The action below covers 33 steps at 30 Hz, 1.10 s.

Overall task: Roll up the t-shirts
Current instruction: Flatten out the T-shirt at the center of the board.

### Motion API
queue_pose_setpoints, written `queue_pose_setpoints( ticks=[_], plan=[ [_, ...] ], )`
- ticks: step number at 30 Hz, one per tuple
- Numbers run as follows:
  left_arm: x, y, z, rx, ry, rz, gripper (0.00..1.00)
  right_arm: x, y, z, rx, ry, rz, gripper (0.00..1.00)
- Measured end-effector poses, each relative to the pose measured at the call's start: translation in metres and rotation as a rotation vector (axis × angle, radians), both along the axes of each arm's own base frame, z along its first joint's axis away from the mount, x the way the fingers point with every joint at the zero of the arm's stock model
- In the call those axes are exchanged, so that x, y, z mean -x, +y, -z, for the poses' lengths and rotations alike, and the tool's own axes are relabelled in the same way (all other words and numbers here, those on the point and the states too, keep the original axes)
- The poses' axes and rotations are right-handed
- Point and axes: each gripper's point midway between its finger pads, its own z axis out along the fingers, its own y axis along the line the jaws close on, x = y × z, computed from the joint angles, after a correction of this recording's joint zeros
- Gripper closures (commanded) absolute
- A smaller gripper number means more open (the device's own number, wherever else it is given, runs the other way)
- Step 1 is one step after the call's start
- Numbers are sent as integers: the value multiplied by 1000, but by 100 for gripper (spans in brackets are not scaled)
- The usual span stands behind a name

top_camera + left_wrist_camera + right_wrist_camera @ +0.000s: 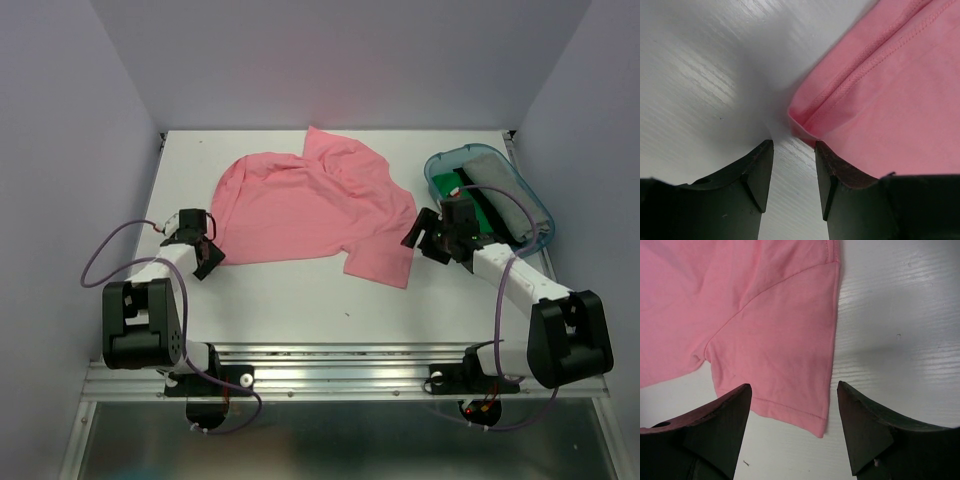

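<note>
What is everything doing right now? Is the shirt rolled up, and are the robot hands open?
Pink t-shirt: spread out and rumpled on the table, not rolled.
Teal tub: upright, no lid, holding three shirts.
Grey t-shirt: bunched in the tub.
Green and black t-shirts: in the tub too.
Left hand: open, empty, at the pink shirt's edge.
Right hand: open, empty, over a pink sleeve.

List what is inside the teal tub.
A grey t-shirt, a black t-shirt and a green t-shirt lie in the teal tub. The right arm covers its near part, so whatever is there or underneath is hidden.
</note>
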Motion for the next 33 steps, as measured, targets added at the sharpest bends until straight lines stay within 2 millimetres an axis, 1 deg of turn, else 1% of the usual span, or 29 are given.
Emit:
queue_pose_setpoints(
  ticks=[2,3,9,18,19,20,21,22,23,28,30,33],
  plan=[
    [-1,1,2,-5,4,-3,50,0,0,0,0,0,0,25],
    [-2,1,2,-6,1,-4,53,0,0,0,0,0,0,25],
    [-6,7,0,-33,-15,-20,58,0,0,0,0,0,-1,25],
    [-19,12,2,-47,-41,-53,66,-1,0,-2,2,-5,-3,25],
    [-21,12,2,-46,-46,-56,72,-1,0,-2,3,-5,-3,24],
    [-22,12,2,-45,-50,-58,76,-1,0,-2,3,-4,-3,24],
    [-22,12,2,-42,-54,-62,81,-1,0,-1,3,-2,-4,20],
    [-24,12,1,-42,-59,-62,95,0,0,1,2,4,-5,19],
    [-25,12,1,-40,-65,-64,100,0,1,3,2,9,-6,18],
    [-31,11,2,-32,-80,-67,100,19,4,23,7,72,-21,18],
    [-31,11,1,-31,-82,-69,100,29,14,30,5,98,-42,20],
    [-31,10,1,-25,-85,-69,100,48,29,41,5,137,-66,25]
  ],
)
